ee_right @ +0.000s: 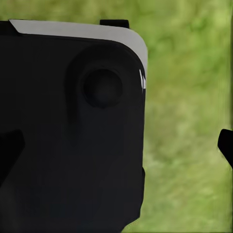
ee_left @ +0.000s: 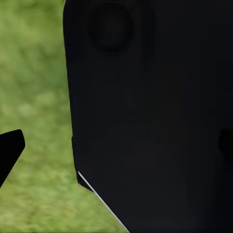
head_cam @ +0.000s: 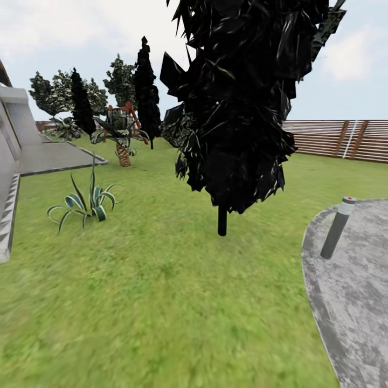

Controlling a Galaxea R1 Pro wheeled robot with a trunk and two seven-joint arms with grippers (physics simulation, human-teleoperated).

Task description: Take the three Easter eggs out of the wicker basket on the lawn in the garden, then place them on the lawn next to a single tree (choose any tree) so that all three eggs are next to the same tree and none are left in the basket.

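The lawn (head_cam: pixel 161 291) spreads ahead of me in the head view, inside the garden's brown slatted fence (head_cam: pixel 334 137). The Easter eggs and the wicker basket are out of view. Leafy-crowned trees (head_cam: pixel 56 94) stand far back at the left. In the left wrist view my left gripper (ee_left: pixel 116 148) is open, its dark fingertips (ee_left: pixel 10 148) wide apart, with part of my own black body and grass behind them. My right gripper (ee_right: pixel 116 148) is also open and holds nothing; one fingertip (ee_right: pixel 225 145) shows against the grass.
An all-black columnar tree (head_cam: pixel 237 102) stands close ahead, its trunk in the grass. A grey paved patch (head_cam: pixel 355 302) with a short bollard (head_cam: pixel 338 226) lies at the right. A striped spiky plant (head_cam: pixel 86 205), a small palm (head_cam: pixel 123 143) and a concrete slab (head_cam: pixel 48 156) are at the left.
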